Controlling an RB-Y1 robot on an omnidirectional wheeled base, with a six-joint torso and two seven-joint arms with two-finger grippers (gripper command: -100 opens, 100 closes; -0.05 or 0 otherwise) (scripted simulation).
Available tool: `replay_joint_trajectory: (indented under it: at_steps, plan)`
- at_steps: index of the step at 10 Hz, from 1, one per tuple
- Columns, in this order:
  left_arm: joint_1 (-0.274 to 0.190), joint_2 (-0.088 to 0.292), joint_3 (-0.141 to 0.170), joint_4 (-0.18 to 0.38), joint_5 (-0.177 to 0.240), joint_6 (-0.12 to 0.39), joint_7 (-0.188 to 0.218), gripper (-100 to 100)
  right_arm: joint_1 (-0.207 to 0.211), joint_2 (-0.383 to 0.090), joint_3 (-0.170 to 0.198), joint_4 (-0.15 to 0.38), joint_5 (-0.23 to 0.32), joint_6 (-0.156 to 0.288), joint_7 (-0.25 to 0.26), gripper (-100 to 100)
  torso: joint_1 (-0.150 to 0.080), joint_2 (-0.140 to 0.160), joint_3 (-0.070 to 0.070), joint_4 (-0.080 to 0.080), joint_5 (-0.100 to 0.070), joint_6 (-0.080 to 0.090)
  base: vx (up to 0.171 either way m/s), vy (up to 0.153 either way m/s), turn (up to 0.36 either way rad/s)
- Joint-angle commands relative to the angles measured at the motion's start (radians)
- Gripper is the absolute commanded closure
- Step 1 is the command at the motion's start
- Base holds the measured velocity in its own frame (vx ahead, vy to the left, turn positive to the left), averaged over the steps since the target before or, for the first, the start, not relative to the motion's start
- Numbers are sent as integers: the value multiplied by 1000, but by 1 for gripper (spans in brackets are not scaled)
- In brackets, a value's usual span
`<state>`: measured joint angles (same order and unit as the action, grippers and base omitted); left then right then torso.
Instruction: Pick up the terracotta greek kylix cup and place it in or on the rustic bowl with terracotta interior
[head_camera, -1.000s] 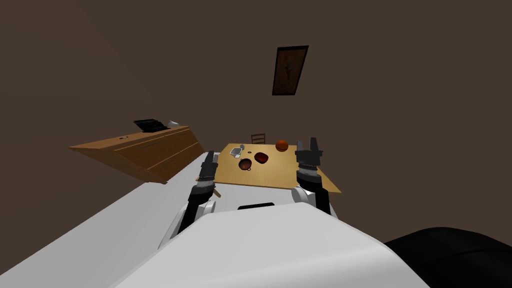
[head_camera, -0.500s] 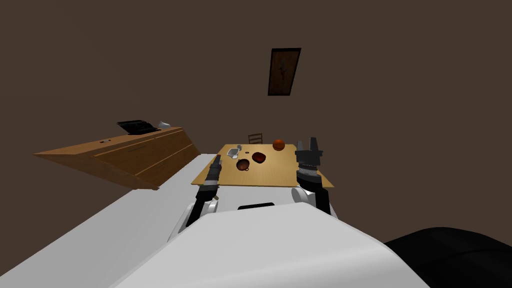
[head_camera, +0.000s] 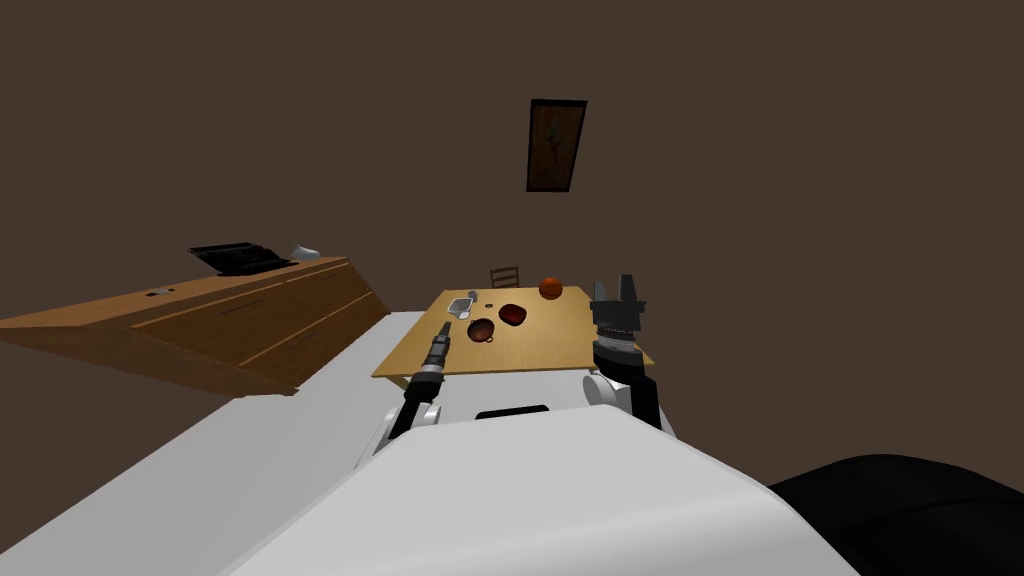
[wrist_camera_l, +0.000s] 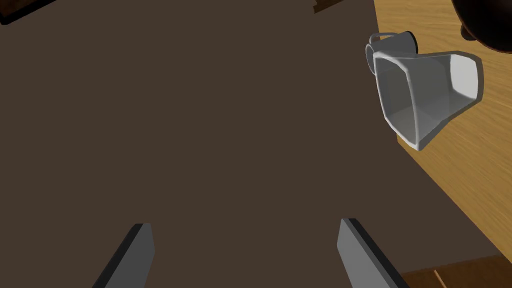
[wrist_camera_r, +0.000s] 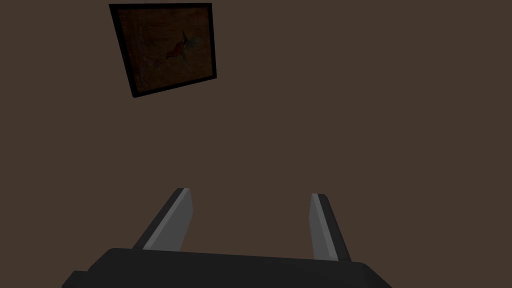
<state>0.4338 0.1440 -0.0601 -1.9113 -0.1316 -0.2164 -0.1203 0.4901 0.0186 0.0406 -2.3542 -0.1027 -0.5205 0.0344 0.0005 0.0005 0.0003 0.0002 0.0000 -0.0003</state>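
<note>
Your left forearm (head_camera: 434, 358) and right forearm (head_camera: 612, 352) are dark and ribbed, joined to white upper arms. The jaws carry thin grey fingers (wrist_camera_r: 175, 220) on black boxes.

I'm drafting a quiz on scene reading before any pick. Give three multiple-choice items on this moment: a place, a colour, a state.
1. Where is the brown round handled cup relative to the dark red bowl? A) inside it B) on the light wooden table, left of it and nearer the robot C) on the floor
2. What colour is the square open container by the table's left edge? A) orange B) black C) light grey
3. How is the left gripper? A) open, empty B) shut on the cup C) shut on the container
Answers: 1 B, head view shows them side by side on the table; 2 C, light grey in the left wrist view; 3 A, fingers wide apart, nothing between.
</note>
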Motion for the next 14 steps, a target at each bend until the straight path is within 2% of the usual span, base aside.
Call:
replay_joint_trajectory:
  at_steps: [1,2,3,5,6,9,12,14]
  plan:
    - [-18,4,2,49,2,38,1,-100,0,0,0,0,0,0,0,0,0,0,0,0,0,0,-7,2,-72]
    - [-31,5,0,72,1,68,-1,-100,0,0,0,0,0,0,0,0,0,0,0,0,0,0,-7,3,-93]
    - [-31,5,0,84,1,68,-1,-100,0,0,0,0,0,0,0,0,0,0,0,0,0,0,-4,3,-42]
    - [-64,5,-4,147,0,127,-1,-100,0,0,0,0,0,0,0,0,0,0,0,0,0,0,-3,1,-59]
    - [-64,5,-4,156,0,127,-1,-100,0,0,0,0,0,0,0,0,0,0,0,0,0,0,-2,3,-26]
    - [-129,4,-9,253,0,210,7,-100,0,0,0,0,0,0,0,0,0,-1,-1,0,0,0,3,0,-32]
    - [-154,1,-11,298,1,237,12,-100,0,0,0,0,0,0,0,0,0,-1,-1,0,0,0,7,0,-1]
    - [-208,-5,-14,359,2,288,24,-100,0,0,0,0,0,0,0,0,0,-1,-1,0,0,0,13,0,13]
